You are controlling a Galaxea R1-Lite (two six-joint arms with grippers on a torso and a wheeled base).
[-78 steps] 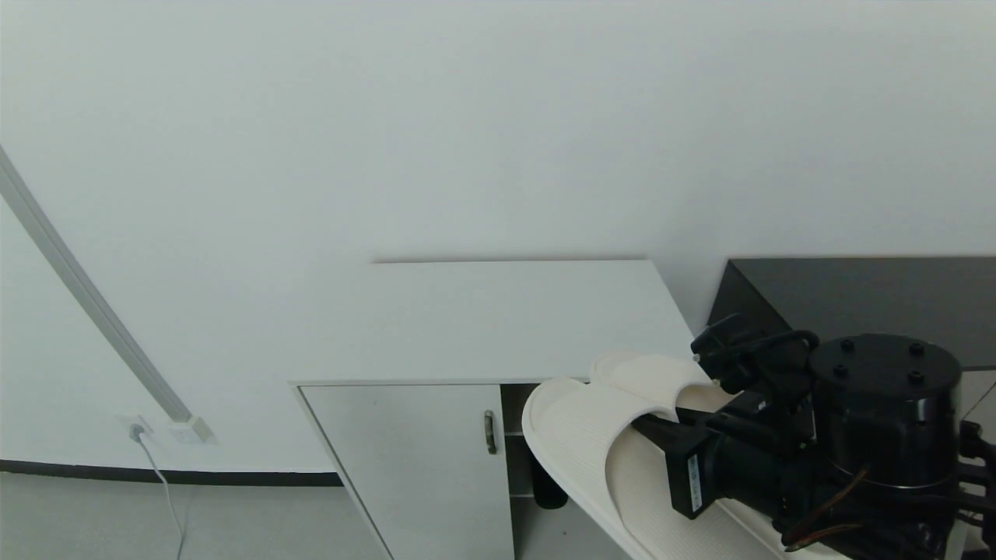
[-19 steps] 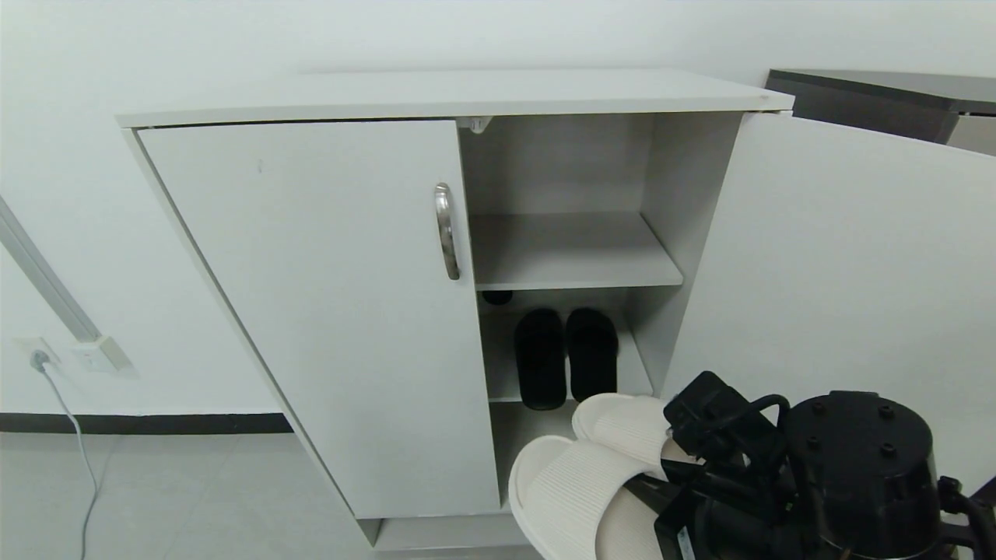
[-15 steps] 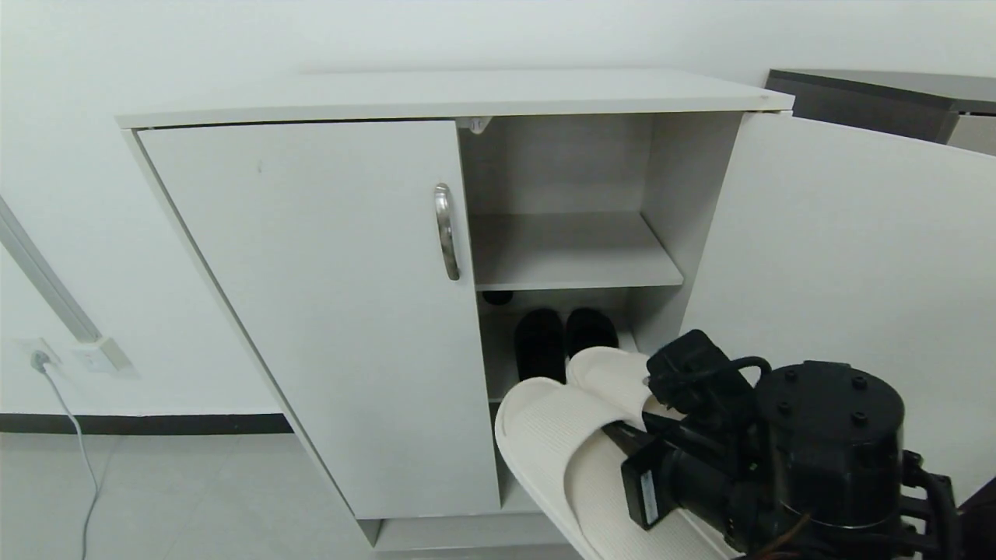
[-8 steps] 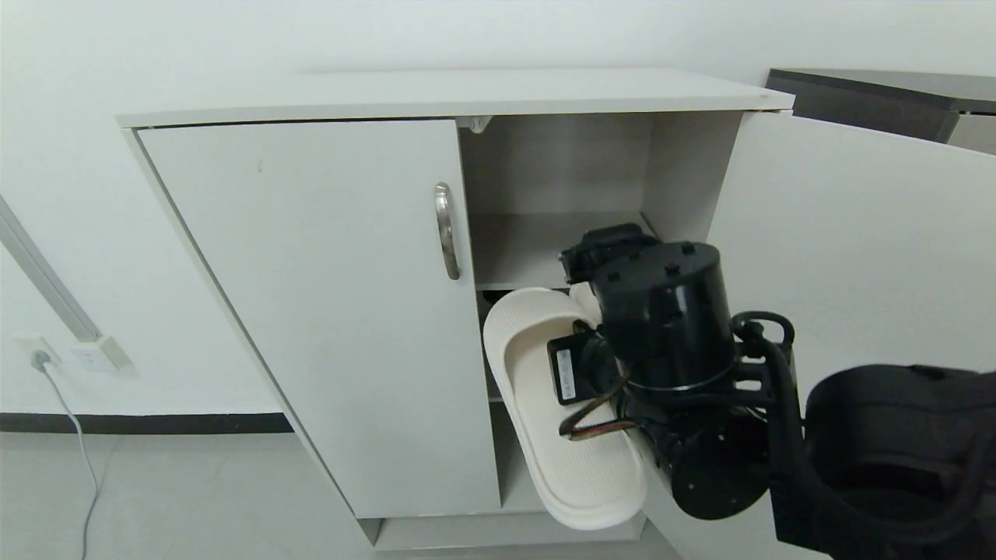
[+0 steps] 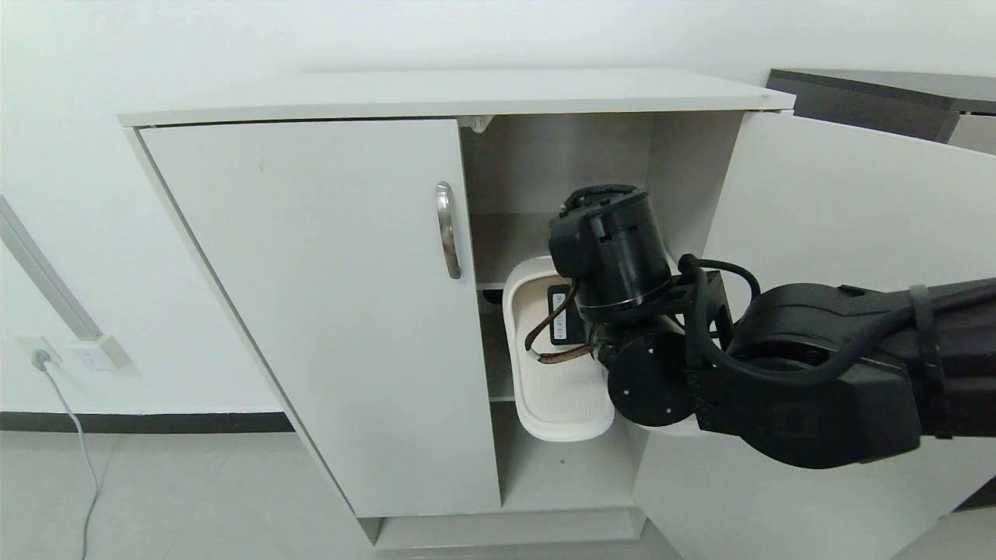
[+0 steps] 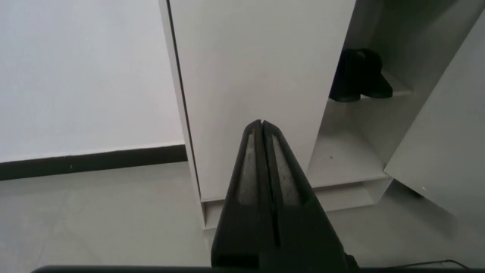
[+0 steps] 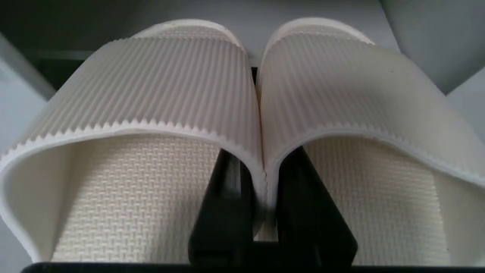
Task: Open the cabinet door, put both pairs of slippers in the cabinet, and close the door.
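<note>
White slippers (image 5: 556, 389) sit pinched in my right gripper (image 7: 257, 186), fingers clamped, partway into the open cabinet (image 5: 311, 311). My left gripper (image 6: 261, 135): fingers closed, empty.

White wall (image 5: 156, 47) behind. Grey floor (image 5: 156, 498) at 7 o'clock, black skirting strip (image 5: 140, 422) along the join. Wall socket (image 5: 36, 358) with cable (image 5: 82, 467) at 8 o'clock. Dark-topped unit (image 5: 879, 89) at 2 o'clock.

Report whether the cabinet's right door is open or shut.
Open. The right door is swung outward, exposing the upper shelf inside, while the left door sits flush and shut.
</note>
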